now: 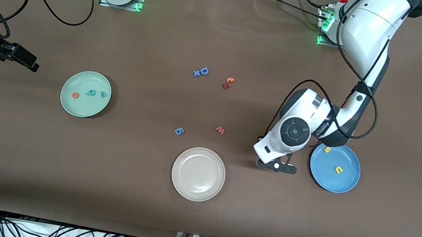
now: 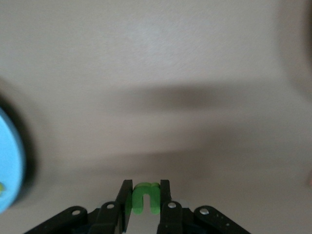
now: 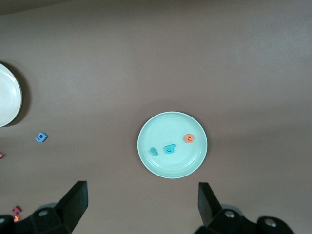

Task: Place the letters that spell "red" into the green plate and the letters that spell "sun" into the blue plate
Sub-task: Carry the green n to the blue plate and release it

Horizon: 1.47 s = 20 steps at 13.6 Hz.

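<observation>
My arms are glossy white shells with black joint bands and loose black cables looping along them. Each base sits on a metal plate, glowing green, with a small red button on top. The left tool is black, a round dark cap on the wrist above it. The right tool has matte black fingers with silver screws.

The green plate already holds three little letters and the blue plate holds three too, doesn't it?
Not quite. The green plate does hold three letters, but the blue plate holds only two, both yellow, as the front view shows. A green letter is pinched in the left gripper.
</observation>
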{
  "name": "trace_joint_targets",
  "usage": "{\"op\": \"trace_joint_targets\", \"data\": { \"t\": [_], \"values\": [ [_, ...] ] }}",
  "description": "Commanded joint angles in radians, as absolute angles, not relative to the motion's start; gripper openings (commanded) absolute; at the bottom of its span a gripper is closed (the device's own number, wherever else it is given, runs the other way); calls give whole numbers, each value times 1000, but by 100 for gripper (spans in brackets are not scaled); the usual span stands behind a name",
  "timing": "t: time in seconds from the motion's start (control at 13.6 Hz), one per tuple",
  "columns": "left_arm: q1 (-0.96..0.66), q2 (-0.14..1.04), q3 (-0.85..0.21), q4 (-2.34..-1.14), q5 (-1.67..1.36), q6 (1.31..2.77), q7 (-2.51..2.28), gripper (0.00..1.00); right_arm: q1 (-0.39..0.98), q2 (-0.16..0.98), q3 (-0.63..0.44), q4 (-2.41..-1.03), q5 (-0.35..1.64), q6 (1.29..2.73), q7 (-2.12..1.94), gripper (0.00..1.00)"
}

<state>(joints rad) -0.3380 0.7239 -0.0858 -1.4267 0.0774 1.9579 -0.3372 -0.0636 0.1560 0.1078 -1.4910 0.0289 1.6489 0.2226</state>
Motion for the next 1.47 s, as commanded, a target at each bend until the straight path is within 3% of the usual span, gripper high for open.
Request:
{"op": "trace_joint_targets", "data": {
  "t": [0.0, 0.95, 1.03, 1.1, 1.17, 1.39],
  "values": [
    [-266, 672, -95, -1456, 92, 1889, -151, 5, -75, 129, 112, -1520, 48, 1663, 216, 100],
    [3, 655, -89, -1471, 110, 1882, 463, 6, -75, 133, 109, -1517, 58, 1663, 212, 100],
    [5, 658, -87, -1468, 110, 1884, 463, 14, -75, 133, 100, -1516, 64, 1663, 215, 100],
    [5, 663, -87, -1467, 109, 1885, 463, 46, -77, 132, 92, -1516, 83, 1670, 215, 100],
    [6, 663, -87, -1466, 100, 1887, 457, 99, -75, 130, 80, -1516, 106, 1675, 215, 100],
    [18, 658, -87, -1453, 91, 1887, 453, 100, -77, 127, 74, -1514, 110, 1675, 210, 100]
  ]
}}
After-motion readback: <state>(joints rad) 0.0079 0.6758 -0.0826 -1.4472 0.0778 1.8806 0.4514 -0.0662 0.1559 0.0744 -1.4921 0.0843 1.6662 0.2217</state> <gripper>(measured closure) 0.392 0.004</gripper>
